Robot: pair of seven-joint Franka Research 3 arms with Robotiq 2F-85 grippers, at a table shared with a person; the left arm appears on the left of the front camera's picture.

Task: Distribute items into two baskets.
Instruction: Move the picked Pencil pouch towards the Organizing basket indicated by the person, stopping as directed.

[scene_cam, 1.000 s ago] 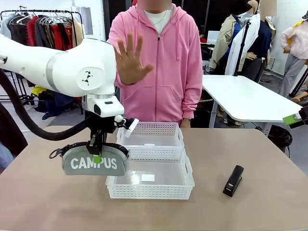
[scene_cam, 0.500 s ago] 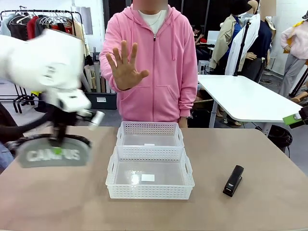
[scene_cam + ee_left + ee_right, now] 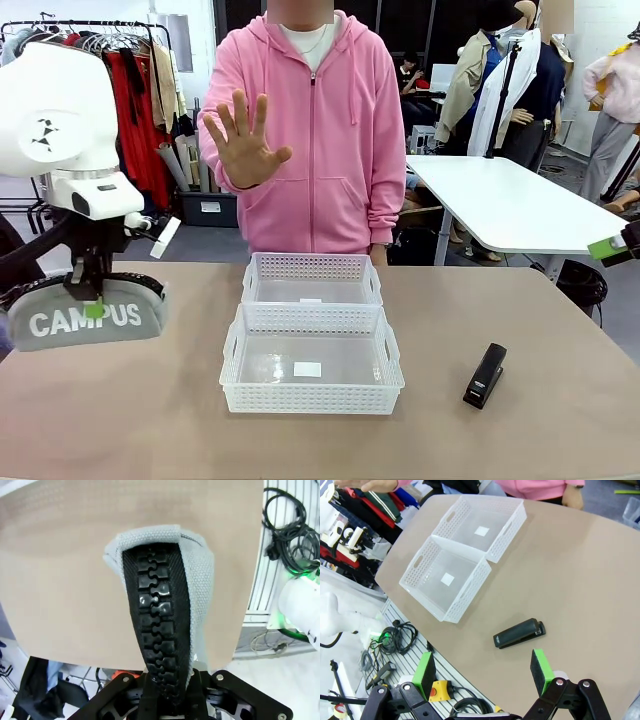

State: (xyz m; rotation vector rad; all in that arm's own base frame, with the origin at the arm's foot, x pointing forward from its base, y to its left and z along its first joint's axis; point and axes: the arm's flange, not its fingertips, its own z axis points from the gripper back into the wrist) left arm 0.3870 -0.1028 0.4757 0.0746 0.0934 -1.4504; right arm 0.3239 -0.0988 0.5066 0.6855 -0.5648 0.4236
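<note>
The left gripper (image 3: 93, 309), clamped on the zip edge of the CAMPUS pouch (image 3: 85, 322), hangs it well left of the two baskets (image 3: 312, 318) (apparently heeding the person's raised palm (image 3: 243, 145)), while the right gripper (image 3: 482, 671) gapes empty, the stapler (image 3: 485, 375) lying on the table (image 3: 150, 420) right of them.

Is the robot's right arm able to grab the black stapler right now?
Probably yes. The right arm's jaws stand open and empty above the table, and the stapler lies alone on it just ahead of them. The baskets sit off to one side, out of the way.
</note>
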